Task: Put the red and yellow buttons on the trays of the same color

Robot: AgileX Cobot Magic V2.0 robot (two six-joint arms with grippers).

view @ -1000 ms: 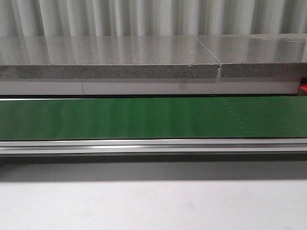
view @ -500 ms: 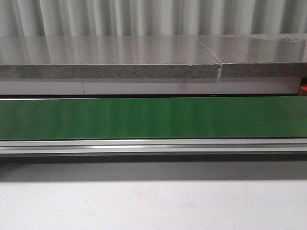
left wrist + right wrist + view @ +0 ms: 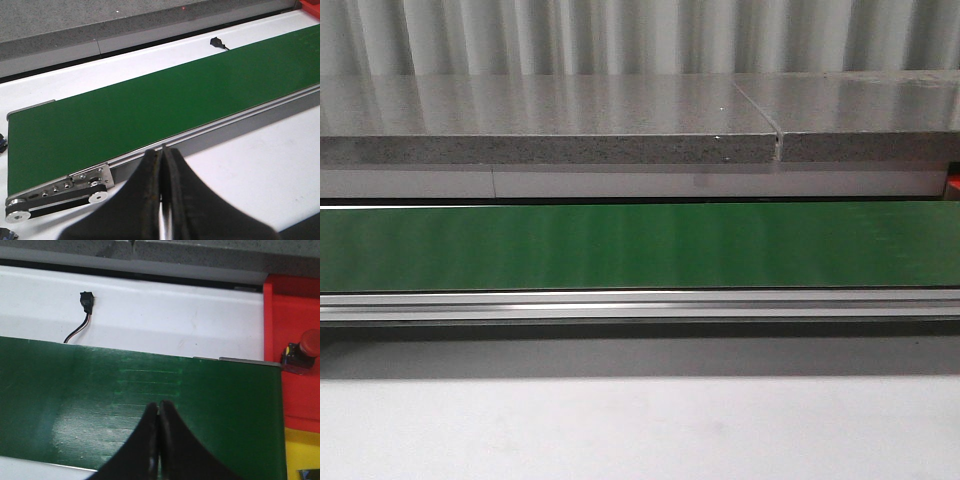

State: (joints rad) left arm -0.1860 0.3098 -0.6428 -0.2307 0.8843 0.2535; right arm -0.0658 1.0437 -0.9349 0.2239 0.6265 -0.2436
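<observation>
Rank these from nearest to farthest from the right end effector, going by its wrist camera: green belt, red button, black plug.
1. Green belt, directly beneath the end effector.
2. Red button, on the red tray beside the belt.
3. Black plug, on the white surface beyond the belt.

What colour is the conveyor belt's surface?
Green; the long flat conveyor belt shows best in the left wrist view.

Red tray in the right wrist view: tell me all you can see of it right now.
The red tray looks like flat, matte red plastic and lies past the end of the green conveyor belt, its edge against the white table. One red button, a round red cap on a dark, yellow-marked base, already sits upright on it. Beside it a yellow tray begins. Only part is in view; neither hand touches it.
</observation>
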